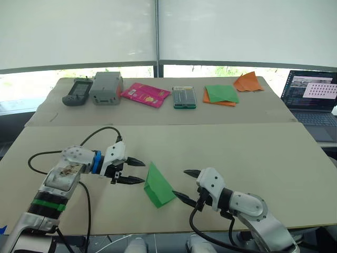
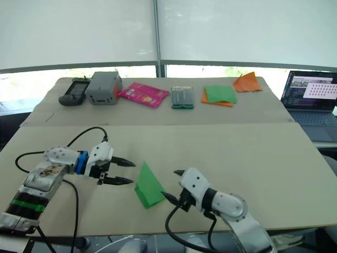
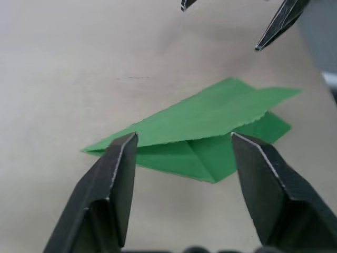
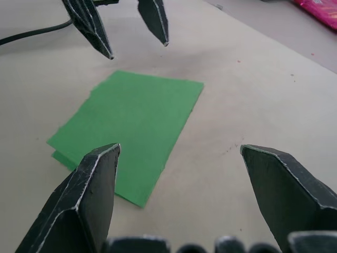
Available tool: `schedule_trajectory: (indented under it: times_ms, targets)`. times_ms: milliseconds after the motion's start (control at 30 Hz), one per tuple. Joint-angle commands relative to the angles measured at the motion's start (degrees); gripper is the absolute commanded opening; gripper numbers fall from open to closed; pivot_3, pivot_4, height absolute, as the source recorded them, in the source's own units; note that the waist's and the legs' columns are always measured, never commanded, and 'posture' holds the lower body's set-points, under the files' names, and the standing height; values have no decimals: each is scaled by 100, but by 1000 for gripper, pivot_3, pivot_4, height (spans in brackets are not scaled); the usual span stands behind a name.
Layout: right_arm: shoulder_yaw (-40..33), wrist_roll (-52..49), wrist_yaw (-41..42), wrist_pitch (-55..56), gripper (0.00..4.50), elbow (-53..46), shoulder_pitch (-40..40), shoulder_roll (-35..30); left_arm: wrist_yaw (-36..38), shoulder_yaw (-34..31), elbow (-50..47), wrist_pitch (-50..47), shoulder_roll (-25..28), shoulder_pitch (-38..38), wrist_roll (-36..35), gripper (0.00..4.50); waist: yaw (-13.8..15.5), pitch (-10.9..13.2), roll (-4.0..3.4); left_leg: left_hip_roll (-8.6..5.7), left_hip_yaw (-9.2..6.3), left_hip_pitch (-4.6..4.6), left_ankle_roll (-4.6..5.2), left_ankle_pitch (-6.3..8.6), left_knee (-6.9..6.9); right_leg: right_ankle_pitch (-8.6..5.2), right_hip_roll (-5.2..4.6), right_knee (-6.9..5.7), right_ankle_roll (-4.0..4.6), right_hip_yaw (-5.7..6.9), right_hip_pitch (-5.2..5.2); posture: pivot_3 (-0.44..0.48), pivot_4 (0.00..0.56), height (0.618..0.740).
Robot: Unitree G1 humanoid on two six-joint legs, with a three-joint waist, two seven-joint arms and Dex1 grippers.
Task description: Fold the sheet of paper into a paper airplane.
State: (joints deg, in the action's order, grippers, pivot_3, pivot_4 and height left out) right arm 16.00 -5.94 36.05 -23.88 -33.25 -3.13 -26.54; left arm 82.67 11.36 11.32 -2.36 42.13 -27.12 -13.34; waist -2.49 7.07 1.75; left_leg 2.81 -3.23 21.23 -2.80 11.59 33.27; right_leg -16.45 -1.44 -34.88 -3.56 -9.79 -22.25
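The sheet of paper (image 1: 158, 186) is bright green and folded into a pointed wedge, lying flat on the near table between my two grippers; its layered folds (image 3: 205, 137) and flat top (image 4: 131, 124) show in the wrist views. My left gripper (image 1: 136, 171) is open just left of it, fingertips pointing at the paper without touching. On the paper's right, my right gripper (image 1: 185, 185) is open too, its lower fingertip close to the paper's edge.
Along the far table lie a handheld device (image 1: 77, 91), a grey box (image 1: 106, 88), a pink packet (image 1: 145, 95), a green case (image 1: 184, 97), a green-and-orange paper stack (image 1: 220, 95) and an orange pointed paper shape (image 1: 248, 82). A laptop (image 1: 311, 100) stands at right.
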Motion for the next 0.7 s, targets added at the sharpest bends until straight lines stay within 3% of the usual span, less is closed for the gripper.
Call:
schedule_trajectory:
  times_ms: [33, 267, 567, 700]
  targets:
    - [-168, -136, -88, -23, 4055, -311, -14, 18, 308, 217, 576, 1240, -115, -310, 370, 2830, -5, -1, -1, 0, 0, 0, 1, -1, 1, 0, 0, -1, 0, 0, 2, 0, 150, 740]
    - [-183, -85, -228, -132, 4055, -406, -86, 49, 524, 484, 1567, 2637, -641, -787, 661, 2830, -6, -3, -2, 0, 0, 5, 7, -4, 5, 4, 2, -9, -6, 0, 8, 0, 150, 740]
    - [-161, -36, -335, -189, 4055, -477, -162, 24, 714, 535, 1871, 2824, -768, -1015, 691, 31, -18, -6, -8, 0, -2, 18, 14, -5, 44, 9, 4, -15, -14, 0, 14, 0, 150, 740]
    - [-131, -9, -331, -158, 4055, -402, -100, 9, 615, 507, 1828, 2801, -733, -1028, 749, 31, -11, -6, -9, 0, -2, 20, 15, -5, 48, 10, 4, -16, -16, 0, 16, 0, 150, 740]
